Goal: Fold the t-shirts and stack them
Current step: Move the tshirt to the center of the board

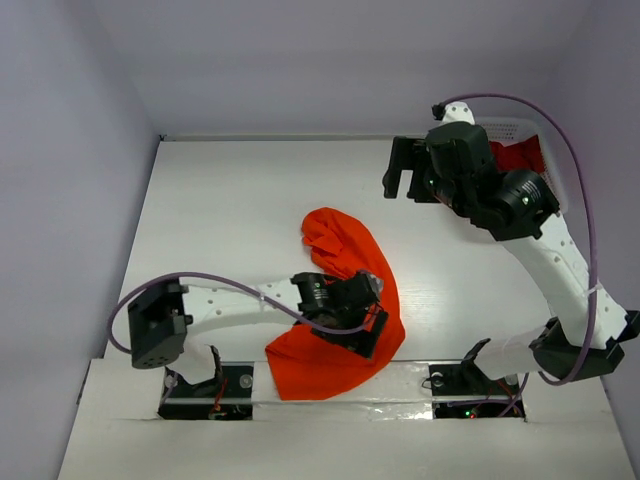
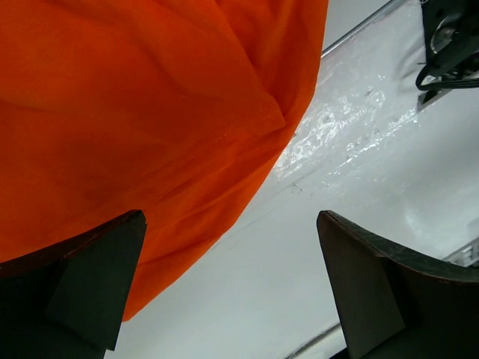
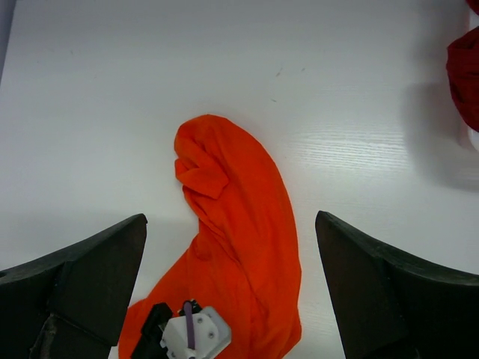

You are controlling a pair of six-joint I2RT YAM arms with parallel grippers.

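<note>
The bright orange t-shirt point(image 1: 345, 300) lies crumpled in a long heap on the white table, from the middle down to the near edge. My left gripper point(image 1: 372, 328) hovers over its near right part, jaws open; in the left wrist view point(image 2: 232, 292) the shirt point(image 2: 150, 112) fills the upper left and its edge runs by the left finger point(image 2: 97, 284), with nothing clasped. My right gripper point(image 1: 405, 178) is open and empty, high above the far right of the table; its view point(image 3: 232, 284) looks down on the shirt point(image 3: 239, 224). The dark red t-shirt point(image 1: 518, 155) lies in the basket.
The white lattice basket point(image 1: 520, 128) stands at the far right corner. The dark red cloth shows at the right edge of the right wrist view point(image 3: 465, 75). The right arm's base point(image 2: 449, 45) and shiny tape point(image 2: 337, 127) run along the near table edge. Lilac walls surround the table.
</note>
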